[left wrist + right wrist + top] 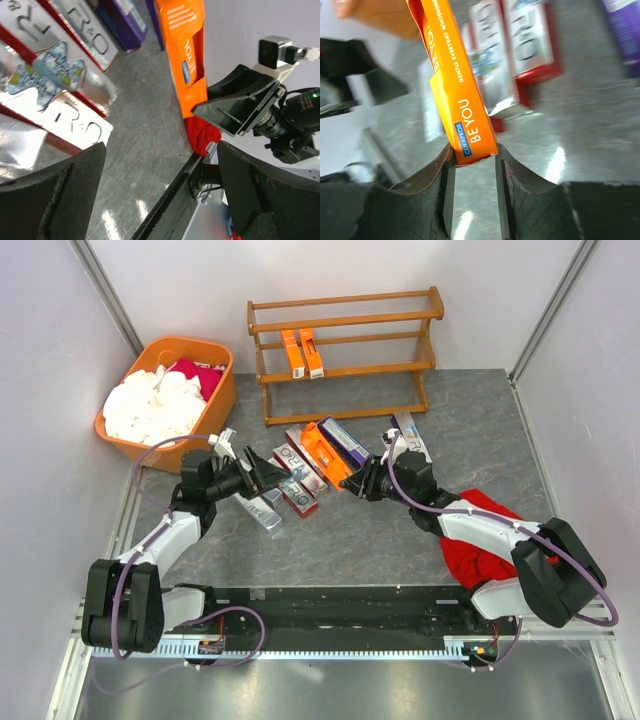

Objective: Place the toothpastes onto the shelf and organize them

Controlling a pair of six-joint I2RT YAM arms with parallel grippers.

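The right claw is pressed together on the near end of an orange carton, one finger flat against each long side. The box rises away from the fingertips at a tilt, its printed face turned to the wrist camera. Whether its far end rests on anything cannot be told.

Just beyond this claw, under and beside the held box, a loose heap of toothpaste cartons lies on the grey bench. There are red-and-silver cartons to the claw's left and a purple carton just ahead of it. A pale carton lies close on its right.

Across the heap, facing it, the left claw is spread wide with nothing between its fingers. It hangs over the near edge of the pile, next to a silver carton that lies a little apart from the others.

Farther ahead of both claws, against the back wall, stands the wooden shelf. Two orange cartons sit side by side on its middle tier, toward the left end. The other two tiers hold none.

Off to the left of the left claw sits an orange tub filled with white cloths. Behind the right claw, a red cloth lies bunched beneath that arm.
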